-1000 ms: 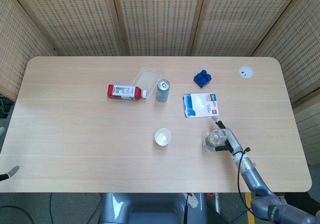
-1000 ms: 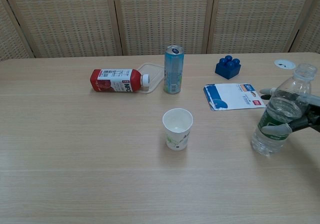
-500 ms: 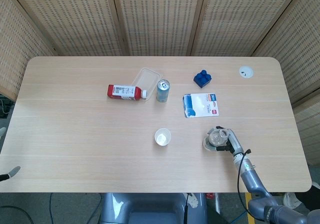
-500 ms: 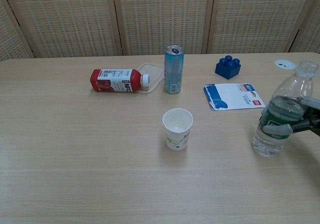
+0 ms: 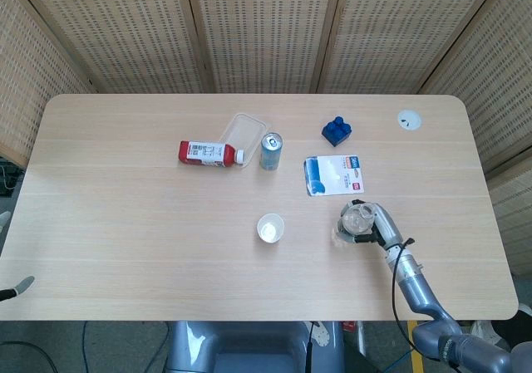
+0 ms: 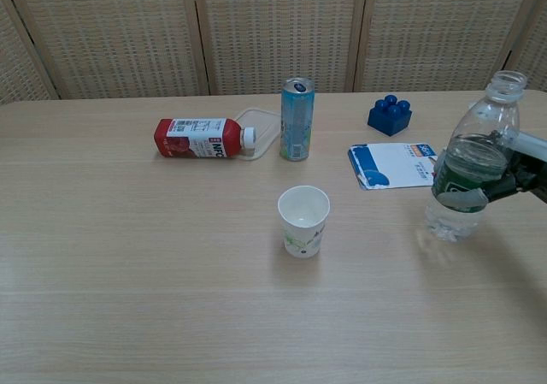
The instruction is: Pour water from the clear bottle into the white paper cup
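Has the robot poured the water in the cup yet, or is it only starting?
Only starting. Done: the right hand grips the bottle, which is open, with no cap. In hand: the bottle stands upright, seemingly just off the table, with the water inside it. Left: carry it to the cup, which looks empty and stands apart to its left, then tip and pour. The left hand is only just in view, at the far left.

The cup (image 6: 303,220) stands mid-counter (image 6: 128,298), the bottle (image 6: 468,172) well to its right, the can (image 6: 297,120) behind it.
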### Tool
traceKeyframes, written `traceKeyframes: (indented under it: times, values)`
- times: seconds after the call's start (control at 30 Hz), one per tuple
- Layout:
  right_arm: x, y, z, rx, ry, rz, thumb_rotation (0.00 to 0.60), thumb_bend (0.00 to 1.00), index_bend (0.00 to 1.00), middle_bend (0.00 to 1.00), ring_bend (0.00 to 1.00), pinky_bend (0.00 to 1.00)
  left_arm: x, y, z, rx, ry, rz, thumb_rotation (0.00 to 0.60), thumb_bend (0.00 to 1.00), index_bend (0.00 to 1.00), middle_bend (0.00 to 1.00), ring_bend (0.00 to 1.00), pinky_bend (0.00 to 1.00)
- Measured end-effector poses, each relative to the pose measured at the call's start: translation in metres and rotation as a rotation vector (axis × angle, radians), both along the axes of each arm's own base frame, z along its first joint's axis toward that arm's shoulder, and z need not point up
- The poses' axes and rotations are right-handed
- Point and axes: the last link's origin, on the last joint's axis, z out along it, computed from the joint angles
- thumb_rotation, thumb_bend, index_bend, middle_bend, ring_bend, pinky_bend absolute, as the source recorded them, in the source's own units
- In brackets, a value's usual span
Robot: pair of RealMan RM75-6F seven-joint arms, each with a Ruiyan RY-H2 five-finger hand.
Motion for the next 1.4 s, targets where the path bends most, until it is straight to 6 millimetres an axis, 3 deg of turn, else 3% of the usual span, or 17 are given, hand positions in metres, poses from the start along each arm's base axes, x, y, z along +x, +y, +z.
traceKeyframes:
  times: [0.3, 0.63, 0.93, 1.4]
  values:
    - [0.038, -0.018, 0.014, -0.052, 0.268, 0.181, 0.6, 0.62, 0.62, 0.59, 0.5, 0.59, -0.002, 0.003, -0.001, -0.009, -0.001, 0.015, 0.6, 0.09, 0.0, 0.0, 0.0, 0.0]
    - [0.084, -0.037, 0.015, -0.131, 0.601, 0.312, 0.6, 0.64, 0.62, 0.6, 0.51, 0.61, -0.005, 0.011, -0.002, -0.019, -0.006, 0.04, 0.6, 0.09, 0.0, 0.0, 0.0, 0.0]
    - [0.099, -0.048, 0.003, -0.148, 0.8, 0.28, 0.6, 0.64, 0.62, 0.6, 0.52, 0.62, -0.006, 0.014, -0.001, -0.024, -0.013, 0.049, 0.6, 0.09, 0.0, 0.0, 0.0, 0.0]
    - [0.102, -0.047, -0.005, -0.23, 1.012, 0.336, 0.6, 0.63, 0.62, 0.61, 0.53, 0.62, -0.004, 0.012, -0.001, -0.023, -0.024, 0.044, 0.6, 0.09, 0.0, 0.0, 0.0, 0.0]
